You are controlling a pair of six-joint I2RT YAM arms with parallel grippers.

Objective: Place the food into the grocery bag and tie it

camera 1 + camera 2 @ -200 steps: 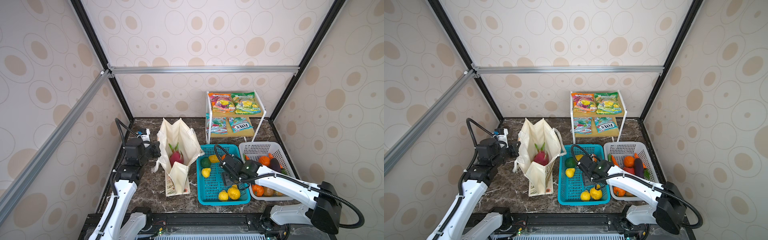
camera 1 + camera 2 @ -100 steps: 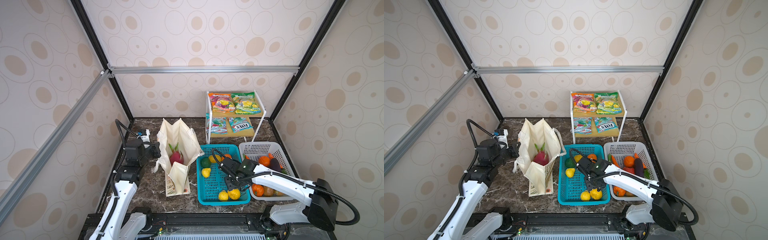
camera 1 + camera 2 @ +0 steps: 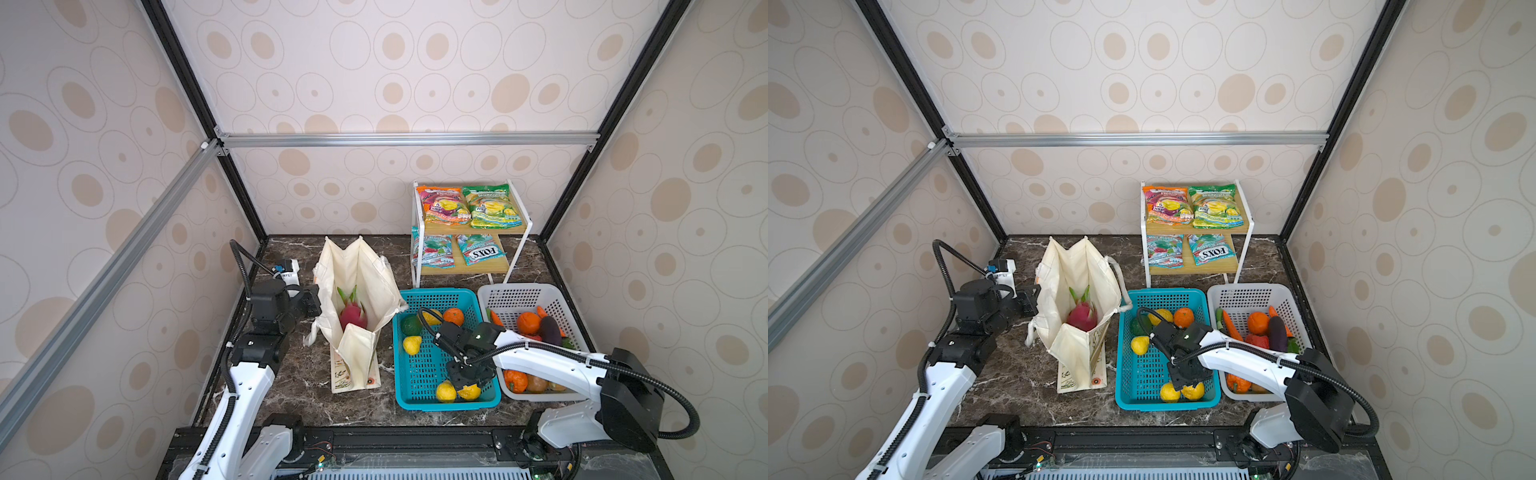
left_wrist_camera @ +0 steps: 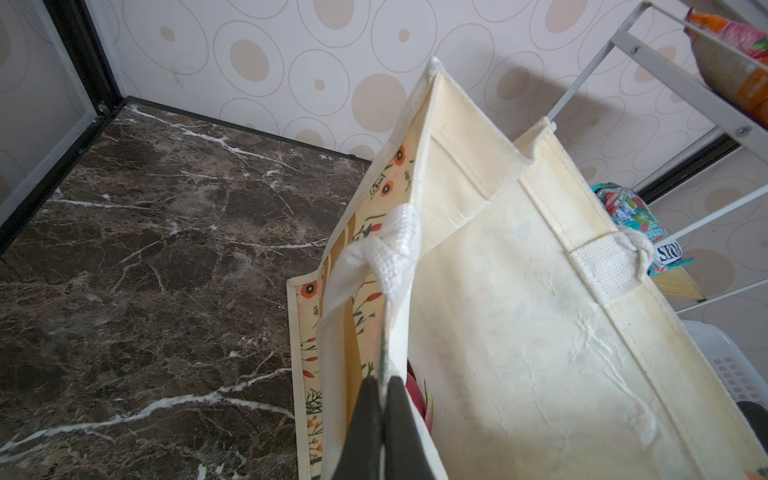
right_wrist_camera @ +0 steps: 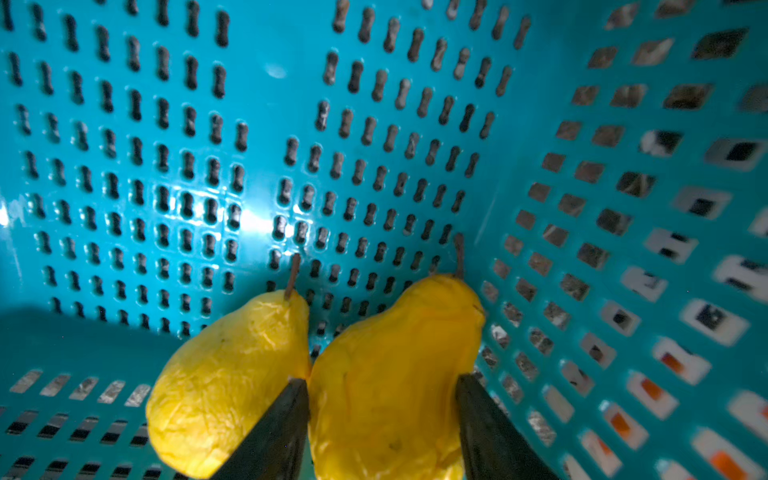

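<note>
The cream floral grocery bag [image 3: 357,270] [image 3: 1077,266] stands open with a pink dragon fruit [image 3: 352,316] [image 3: 1080,314] inside. My left gripper [image 3: 315,297] [image 4: 384,380] is shut on the bag's left rim, beside a white handle [image 4: 395,249]. My right gripper [image 3: 469,380] [image 5: 382,380] reaches down into the near right corner of the teal basket [image 3: 436,293]. Its fingers are on both sides of a yellow lumpy fruit [image 5: 395,361] [image 3: 470,392]. A second yellow fruit [image 5: 228,374] [image 3: 445,392] touches it.
The teal basket also holds a third yellow fruit [image 3: 411,345], an orange and a green fruit. A grey basket [image 3: 519,289] with an eggplant [image 3: 550,330] stands to its right. A white rack [image 3: 515,253] at the back carries an orange packet [image 3: 442,204] and a green packet [image 3: 490,205].
My right gripper has moved toward the teal basket's near edge, come down over the yellow fruits and narrowed on one. The left gripper and the bag have not moved.
</note>
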